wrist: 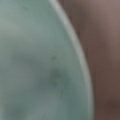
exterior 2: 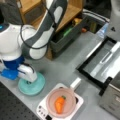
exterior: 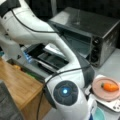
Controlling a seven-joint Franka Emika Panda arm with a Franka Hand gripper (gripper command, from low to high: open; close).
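A round teal plate (exterior 2: 35, 88) lies on the grey counter at a front view's lower left. My gripper (exterior 2: 29, 79) is lowered right onto it, with the white hand over the plate's left part and the fingers hidden. In a front view the gripper (exterior: 92, 109) sits at the bottom edge, beside the teal plate (exterior: 99, 115). The wrist view is filled by the teal plate (wrist: 37, 62) seen from very close, with its pale rim curving down the right. No fingers show there. To the plate's right an orange carrot (exterior 2: 59, 104) lies in a pink pan (exterior 2: 71, 98).
The pink pan (exterior: 98, 90) rests on a white cooker (exterior 2: 42, 110). A toaster oven (exterior: 100, 27) stands behind with its door (exterior 2: 100, 62) folded down. A dark bin (exterior 2: 67, 36) of items and a wooden shelf (exterior 2: 68, 11) stand beyond the plate.
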